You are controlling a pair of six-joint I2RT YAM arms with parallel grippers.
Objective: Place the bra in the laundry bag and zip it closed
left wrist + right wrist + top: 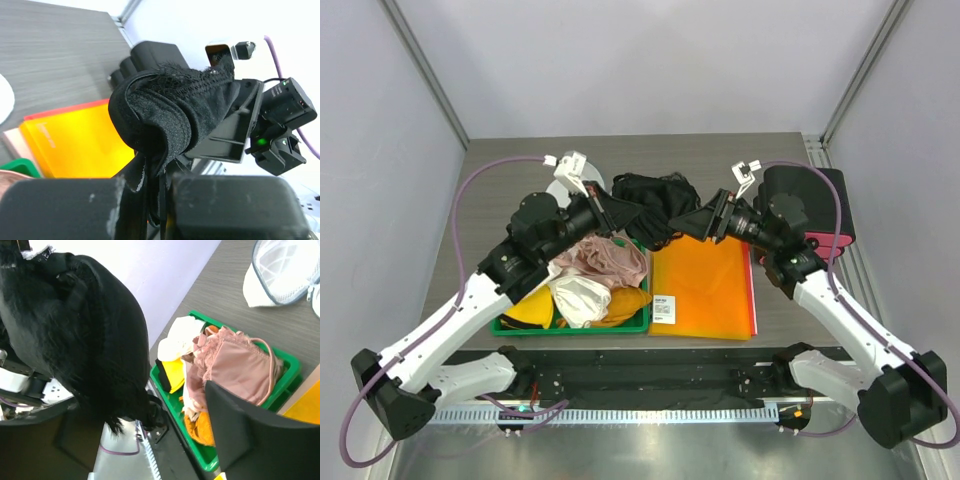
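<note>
We are holding the bra (655, 205) aloft over the middle of the tabletop, toward its far edge, its long axis running left to right between our two arms; our left pincer (628, 214) is clamping shut on one end of the black fabric, while our right pincer (688, 222) is standing with its jaws wide apart, the other end merely draping against one finger; the laundry bag (560, 190) is lying on the tabletop near the far edge, just behind and to the left of our left wrist, so we are judging the left arm the nearer one to carry the bra back toward the pouch's opening.
</note>
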